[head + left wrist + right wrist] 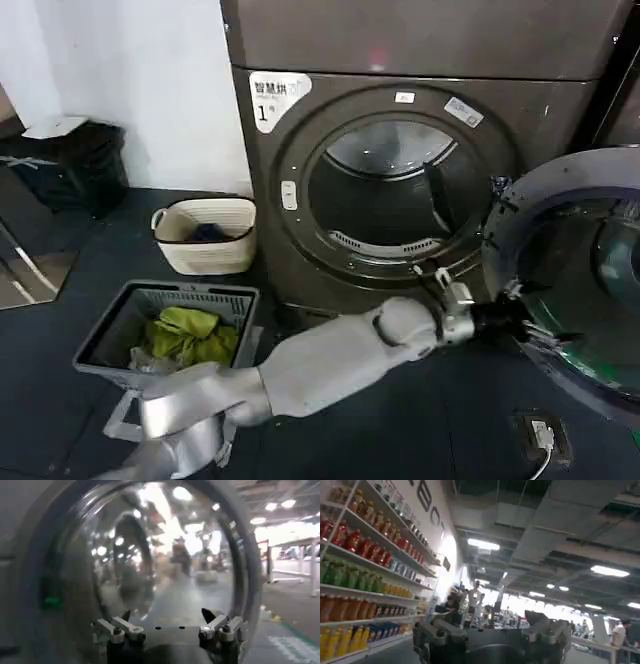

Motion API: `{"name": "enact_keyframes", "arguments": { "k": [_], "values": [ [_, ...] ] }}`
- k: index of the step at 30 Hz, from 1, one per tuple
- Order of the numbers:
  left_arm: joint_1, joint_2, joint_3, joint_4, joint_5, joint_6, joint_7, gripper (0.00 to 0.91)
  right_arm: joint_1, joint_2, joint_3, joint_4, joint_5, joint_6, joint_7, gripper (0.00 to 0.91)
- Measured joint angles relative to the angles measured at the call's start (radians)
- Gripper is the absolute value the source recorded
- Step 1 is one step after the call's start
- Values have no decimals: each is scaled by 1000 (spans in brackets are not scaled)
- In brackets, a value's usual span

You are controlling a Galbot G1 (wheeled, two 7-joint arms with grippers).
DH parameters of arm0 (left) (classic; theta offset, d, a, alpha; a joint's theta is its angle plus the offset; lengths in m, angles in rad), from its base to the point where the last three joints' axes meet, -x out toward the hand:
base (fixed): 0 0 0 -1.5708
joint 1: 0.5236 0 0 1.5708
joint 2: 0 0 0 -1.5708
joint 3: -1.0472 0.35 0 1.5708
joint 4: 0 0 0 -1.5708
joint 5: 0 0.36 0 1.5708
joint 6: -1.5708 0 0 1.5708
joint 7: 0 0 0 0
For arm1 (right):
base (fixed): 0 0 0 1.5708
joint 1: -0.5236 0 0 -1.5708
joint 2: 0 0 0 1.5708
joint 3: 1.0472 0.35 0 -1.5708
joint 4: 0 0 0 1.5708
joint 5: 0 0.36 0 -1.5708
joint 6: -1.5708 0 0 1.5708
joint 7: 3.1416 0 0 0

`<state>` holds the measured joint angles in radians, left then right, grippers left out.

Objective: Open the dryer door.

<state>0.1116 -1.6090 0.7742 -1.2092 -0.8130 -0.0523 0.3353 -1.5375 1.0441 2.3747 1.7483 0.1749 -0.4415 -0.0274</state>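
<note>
dryer door (575,270): swung wide to the machine's right, drum mouth exposed | left gripper (515,318): at the door's inner chrome rim, jaws spread, holding nothing | handling: rigid, heavy, hinged; chrome slick, glass breakable; push rim, not pane | right gripper (492,640): parked, jaws spread

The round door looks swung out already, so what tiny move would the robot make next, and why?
Probably ease the left tool back off the chrome-rimmed, dark-glass dryer door. The door hangs wide open, the drum opening is exposed, and the tool's fingers look spread, gripping nothing.
</note>
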Motion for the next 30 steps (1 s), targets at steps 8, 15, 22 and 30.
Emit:
{"name": "enact_keyframes", "arguments": {
  "k": [8,15,22,30],
  "values": [
    [-6,81,3,-93,-15,-6,-8,907,10,-1,-15,7,0,1,-3,907],
    [-23,205,6,-187,-23,-18,-34,907,20,-1,-25,11,-1,3,-7,907],
    [-37,338,3,-298,-29,-34,-35,907,23,0,-27,14,-1,5,-12,907],
    [-55,510,25,-434,-6,-100,-24,907,43,0,-43,21,-4,5,-15,907]
  ]
}}
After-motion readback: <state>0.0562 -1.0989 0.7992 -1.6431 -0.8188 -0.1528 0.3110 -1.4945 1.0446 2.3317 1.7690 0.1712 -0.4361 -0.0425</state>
